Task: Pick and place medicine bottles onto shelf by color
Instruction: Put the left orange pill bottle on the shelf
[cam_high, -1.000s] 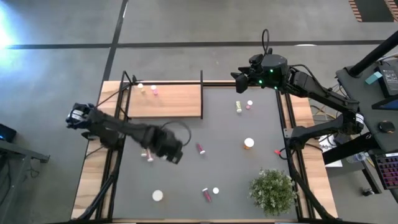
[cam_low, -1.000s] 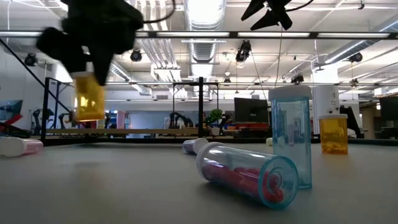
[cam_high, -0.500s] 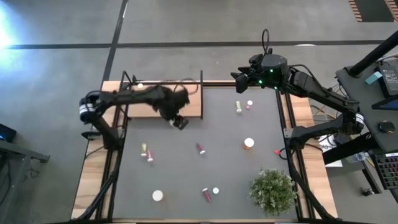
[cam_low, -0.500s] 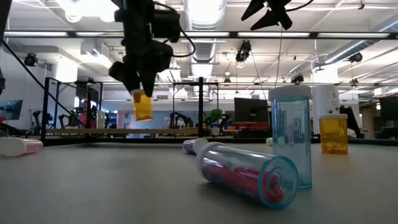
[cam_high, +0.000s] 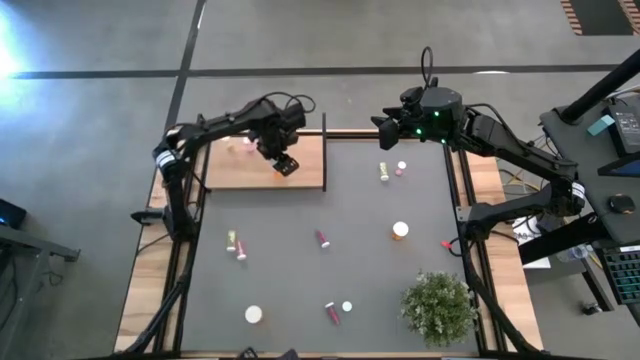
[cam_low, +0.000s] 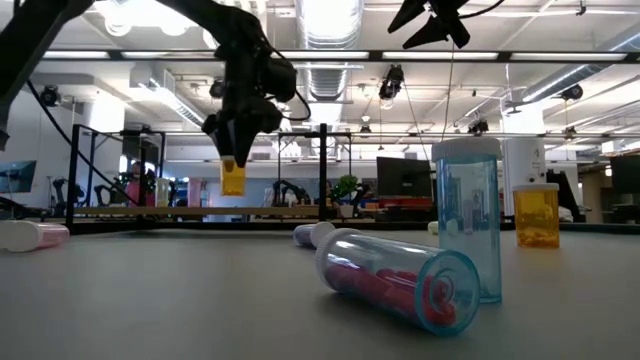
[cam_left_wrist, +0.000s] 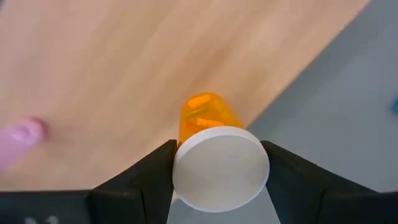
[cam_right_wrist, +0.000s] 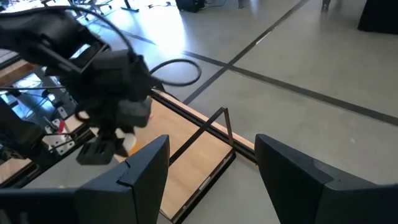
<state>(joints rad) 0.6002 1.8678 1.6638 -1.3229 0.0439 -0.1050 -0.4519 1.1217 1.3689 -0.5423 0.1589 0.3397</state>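
Note:
My left gripper (cam_high: 285, 165) hangs over the right part of the light-wood shelf (cam_high: 240, 172), shut on an orange medicine bottle (cam_low: 232, 178) with a white cap. In the left wrist view the bottle's orange body (cam_left_wrist: 205, 115) shows above the shelf board (cam_left_wrist: 93, 68), near its edge. A pink bottle (cam_left_wrist: 22, 137) stands on the shelf farther along. My right gripper (cam_high: 385, 128) waits open, raised over the table's far right corner, with nothing between its fingers (cam_right_wrist: 146, 171). My left gripper pinches the orange bottle's white cap (cam_left_wrist: 221, 168) by its round sides between the two fingers (cam_left_wrist: 149, 180). The fingers point down from above. The bottle hangs upright below them, clear of the shelf.
Loose bottles lie on the dark tabletop: a yellow-green one (cam_high: 384, 172), a pink one (cam_high: 401, 168), an orange one (cam_high: 400, 231), red ones (cam_high: 323, 239) (cam_high: 331, 312), a pair at the left (cam_high: 236, 243) and a white one (cam_high: 254, 314). A green plant (cam_high: 438, 305) stands near right.
My left gripper has swung from the table's left middle toward the far edge and now hangs over the shelf. Its wrist rolled on the way. The orange bottle went with it, upright and clear of the table throughout.

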